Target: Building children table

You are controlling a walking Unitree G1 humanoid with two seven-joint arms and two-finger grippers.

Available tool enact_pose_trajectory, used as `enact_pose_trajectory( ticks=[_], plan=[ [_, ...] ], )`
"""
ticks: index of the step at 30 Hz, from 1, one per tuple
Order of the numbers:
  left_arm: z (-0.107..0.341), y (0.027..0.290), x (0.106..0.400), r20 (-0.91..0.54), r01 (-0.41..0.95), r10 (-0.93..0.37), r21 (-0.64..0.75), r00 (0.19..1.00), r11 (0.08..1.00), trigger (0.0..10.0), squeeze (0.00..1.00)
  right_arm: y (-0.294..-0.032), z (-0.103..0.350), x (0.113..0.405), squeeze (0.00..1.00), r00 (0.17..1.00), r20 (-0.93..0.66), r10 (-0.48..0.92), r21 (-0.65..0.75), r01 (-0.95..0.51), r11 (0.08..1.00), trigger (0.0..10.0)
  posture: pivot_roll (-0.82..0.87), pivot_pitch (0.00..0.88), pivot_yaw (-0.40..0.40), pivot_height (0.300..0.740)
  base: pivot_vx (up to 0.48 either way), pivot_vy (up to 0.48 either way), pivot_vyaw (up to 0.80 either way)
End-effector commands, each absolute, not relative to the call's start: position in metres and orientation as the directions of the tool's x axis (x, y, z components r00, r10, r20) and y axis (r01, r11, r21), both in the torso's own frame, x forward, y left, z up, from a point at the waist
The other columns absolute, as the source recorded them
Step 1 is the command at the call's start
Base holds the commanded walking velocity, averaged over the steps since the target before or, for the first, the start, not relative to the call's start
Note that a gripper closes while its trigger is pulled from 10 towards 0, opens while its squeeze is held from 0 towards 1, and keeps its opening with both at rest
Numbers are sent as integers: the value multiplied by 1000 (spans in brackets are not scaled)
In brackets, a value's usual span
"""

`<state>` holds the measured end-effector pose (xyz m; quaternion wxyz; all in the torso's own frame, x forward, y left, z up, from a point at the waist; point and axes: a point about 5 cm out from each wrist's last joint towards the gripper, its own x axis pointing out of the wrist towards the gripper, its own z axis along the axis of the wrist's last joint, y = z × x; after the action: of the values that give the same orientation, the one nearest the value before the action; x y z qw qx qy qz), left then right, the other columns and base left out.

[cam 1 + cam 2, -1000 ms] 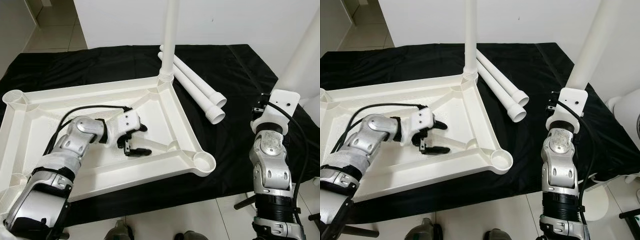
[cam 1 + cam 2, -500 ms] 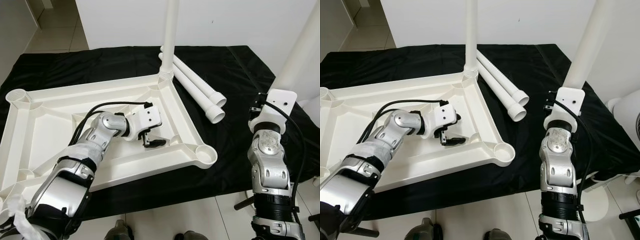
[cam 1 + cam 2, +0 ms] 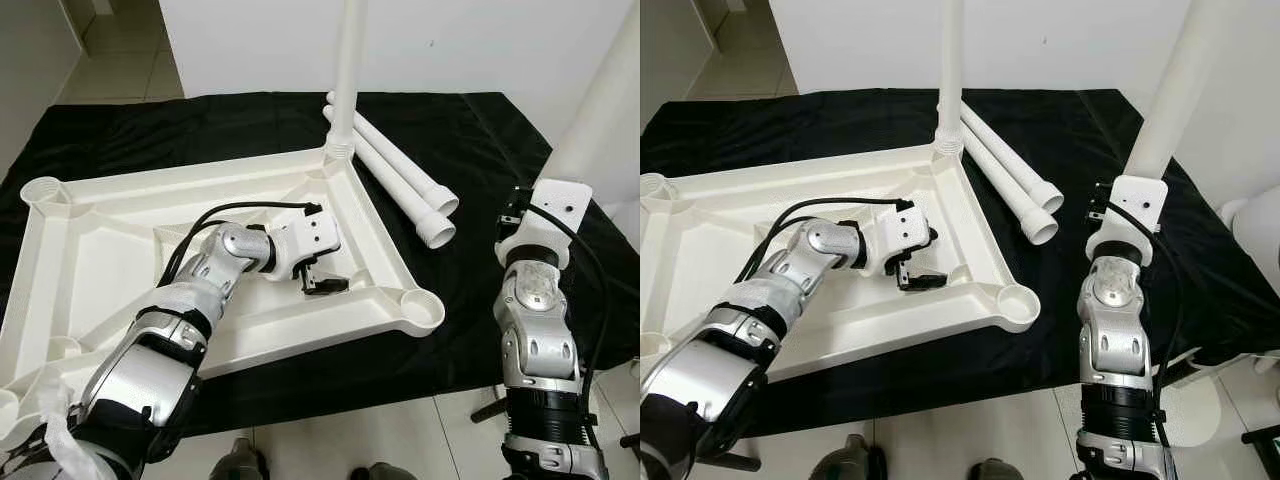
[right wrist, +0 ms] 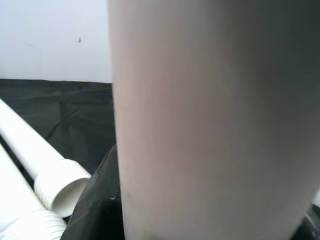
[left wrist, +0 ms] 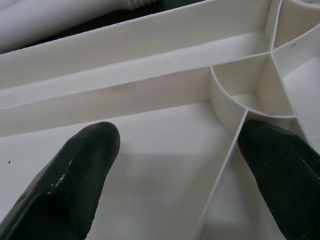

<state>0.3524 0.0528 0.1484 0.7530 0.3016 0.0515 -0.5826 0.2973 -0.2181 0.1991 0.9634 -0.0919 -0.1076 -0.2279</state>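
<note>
An upturned white tabletop (image 3: 90, 215) lies on a black cloth (image 3: 480, 140), one leg (image 3: 349, 60) standing upright in its far corner socket. The left gripper (image 3: 322, 281), fingers spread, reaches inside near the empty near-right socket (image 3: 424, 309). The right gripper (image 3: 520, 212) clamps another leg (image 3: 600, 110) upright beside two loose legs (image 3: 400, 180).

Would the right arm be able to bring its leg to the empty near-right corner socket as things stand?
Probably yes: the right gripper holds a table leg upright, the socket is open, and only black cloth lies between.
</note>
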Motion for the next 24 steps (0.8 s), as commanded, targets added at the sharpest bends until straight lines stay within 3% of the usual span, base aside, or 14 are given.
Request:
enact_pose_trajectory(
  ticks=[1,9,17,19,24],
  plan=[
    [160,44,363,-299,813,-812,483,501,324,10000,0,-214,199,298,0,878,255,-405,-113,443,890,10000,-20,55,1,740,0,0,0],
    [173,43,367,-229,786,-819,498,527,366,10000,0,-206,199,299,0,895,262,-360,-108,398,911,10000,-20,58,4,740,0,0,0],
    [204,77,375,-144,792,-847,461,511,400,10000,0,-199,196,297,0,923,256,-286,-110,322,941,10000,-7,58,2,740,0,0,0],
    [215,88,379,-107,812,-846,367,522,455,10000,0,-192,196,297,0,939,256,-228,-85,257,963,10000,3,55,-4,740,0,0,0],
    [223,96,380,-58,802,-833,316,550,507,10000,0,-181,196,296,0,952,261,-160,-88,189,978,10000,8,51,-7,740,0,0,0]
  ],
)
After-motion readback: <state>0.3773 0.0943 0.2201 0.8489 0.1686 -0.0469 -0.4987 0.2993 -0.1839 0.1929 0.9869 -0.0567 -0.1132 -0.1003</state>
